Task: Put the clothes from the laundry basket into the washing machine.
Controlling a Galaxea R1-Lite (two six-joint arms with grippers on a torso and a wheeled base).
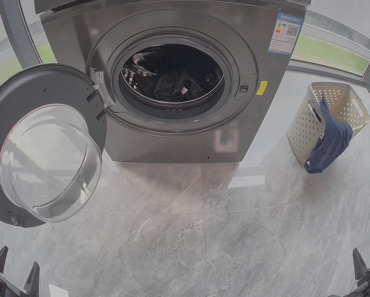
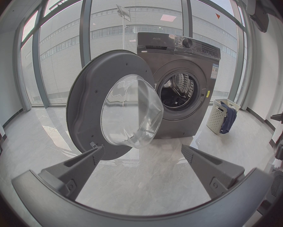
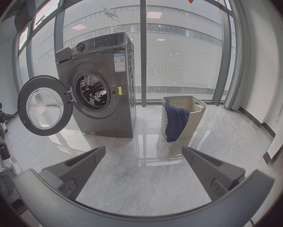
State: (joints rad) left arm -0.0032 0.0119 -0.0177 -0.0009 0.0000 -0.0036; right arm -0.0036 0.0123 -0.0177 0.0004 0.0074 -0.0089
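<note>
a grey front-loading washing machine stands with its round glass door swung open on the left, dark clothes in the drum. to its right, a navy blue garment hangs over the rim of a cream perforated plastic laundry basket. both claws, the left gripper and the right gripper, are released and empty, well apart from the basket. tugging the hanging cloth sideways could tip the light basket, or a weak pinch could drop the cloth on the floor.

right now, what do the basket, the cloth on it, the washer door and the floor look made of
Basket: matte cream plastic, judging by moulded perforated walls.
Cloth: soft dark blue fabric; it drapes in folds over the rim.
Door: grey ring, plastic or painted metal, around a clear domed window, glass or plastic.
Floor: glossy grey marble-look tile, with veins, joints, reflections.
</note>
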